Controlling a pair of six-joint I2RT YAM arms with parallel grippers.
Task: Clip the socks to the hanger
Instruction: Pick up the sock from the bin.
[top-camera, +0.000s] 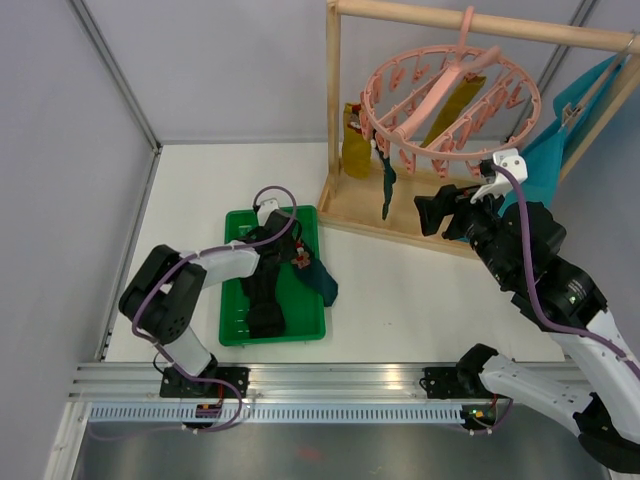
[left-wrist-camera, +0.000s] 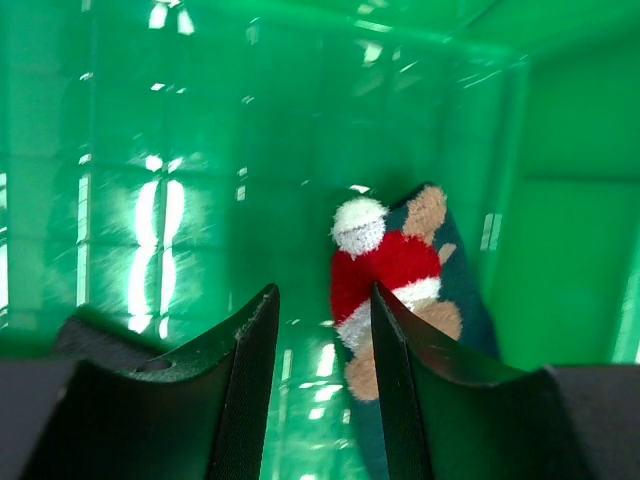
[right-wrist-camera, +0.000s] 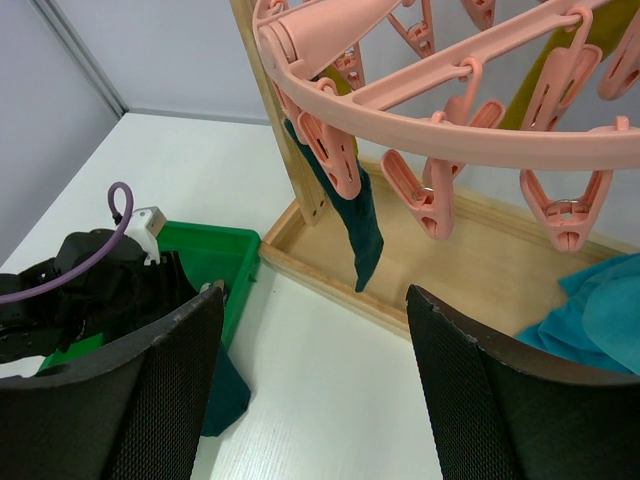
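Note:
The pink ring hanger hangs from the wooden rack's top bar; it also shows in the right wrist view. A dark teal sock and mustard yellow socks hang from its pegs. A teal sock with a red-and-white pattern lies in the green tray, draped over its right rim. A black sock lies in the tray. My left gripper is open, low in the tray, just left of the patterned sock. My right gripper is open and empty below the hanger's ring.
The wooden frame rack stands at the back right with a low base tray. A large teal cloth hangs at its right end. Grey walls close the left and back. My left arm fills the tray's upper part.

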